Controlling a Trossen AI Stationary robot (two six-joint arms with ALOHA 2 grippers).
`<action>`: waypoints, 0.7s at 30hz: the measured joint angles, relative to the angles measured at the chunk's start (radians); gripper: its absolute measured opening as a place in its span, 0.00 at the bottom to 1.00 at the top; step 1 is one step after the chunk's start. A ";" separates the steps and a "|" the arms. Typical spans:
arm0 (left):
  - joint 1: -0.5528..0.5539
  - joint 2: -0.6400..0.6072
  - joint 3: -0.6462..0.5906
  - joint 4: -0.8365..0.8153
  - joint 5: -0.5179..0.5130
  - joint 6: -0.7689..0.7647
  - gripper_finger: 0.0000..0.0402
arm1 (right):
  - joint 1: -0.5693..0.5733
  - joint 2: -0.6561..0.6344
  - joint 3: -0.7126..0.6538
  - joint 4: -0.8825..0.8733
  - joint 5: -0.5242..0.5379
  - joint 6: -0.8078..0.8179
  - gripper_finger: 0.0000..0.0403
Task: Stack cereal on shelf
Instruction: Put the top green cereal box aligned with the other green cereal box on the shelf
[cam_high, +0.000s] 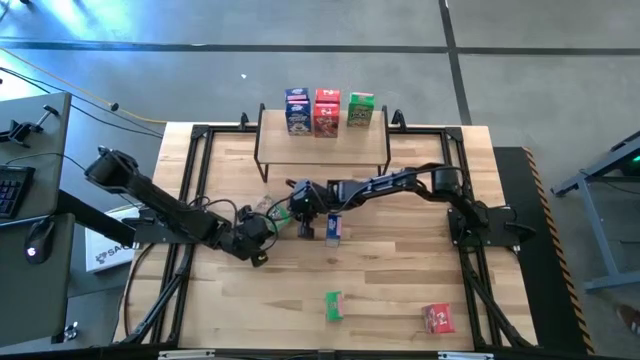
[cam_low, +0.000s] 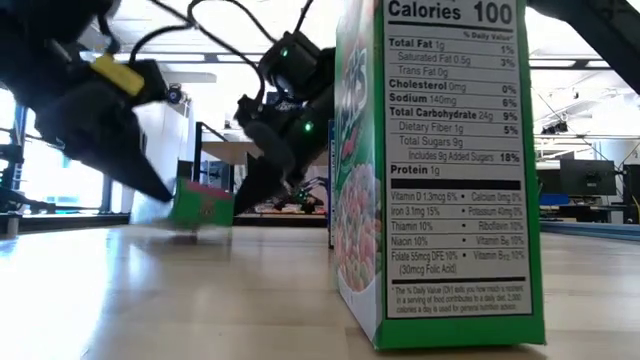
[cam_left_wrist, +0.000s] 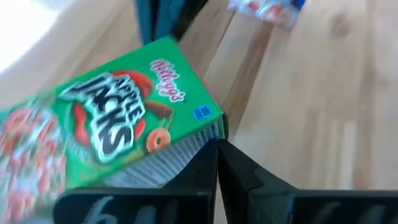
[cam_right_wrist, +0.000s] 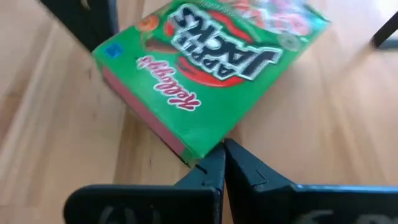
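A green cereal box (cam_high: 280, 212) lies with its printed front up on the tabletop in front of the shelf (cam_high: 320, 150), between my two grippers. My left gripper (cam_left_wrist: 217, 155) is shut at the box's left side (cam_low: 203, 205). My right gripper (cam_right_wrist: 224, 155) is shut at its right side. On the shelf's wooden top stand a blue stack (cam_high: 297, 110), a red stack (cam_high: 326, 110) and one green box (cam_high: 360, 108). A blue box (cam_high: 333, 228) stands on the table just right of my right gripper. My left gripper has its shut fingertips (cam_left_wrist: 214, 149) against the green box's narrow side near a corner (cam_left_wrist: 208, 127), slanting down from the table's left. The box rests on the table, front face up. My right gripper has its shut fingertips (cam_right_wrist: 217, 155) against the opposite lower corner (cam_right_wrist: 196, 152) of the same box, slanting down from the table's right.
Near the table's front edge a green box (cam_high: 333, 305) stands upright and fills much of the low view (cam_low: 440, 170). A red box (cam_high: 438, 318) lies to its right. A black metal frame (cam_high: 195, 180) borders the tabletop. Bare wood lies between the grippers and the front boxes.
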 joint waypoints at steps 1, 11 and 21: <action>0.000 -0.016 0.008 -0.009 0.000 0.011 0.01 | 0.000 -0.011 0.000 -0.006 -0.001 0.000 0.00; 0.007 -0.196 0.021 -0.051 -0.048 -0.016 0.01 | 0.000 -0.124 0.000 -0.086 -0.006 0.029 0.00; 0.029 -0.251 0.020 -0.056 -0.041 -0.074 0.01 | -0.001 -0.135 0.000 -0.111 -0.060 0.106 0.00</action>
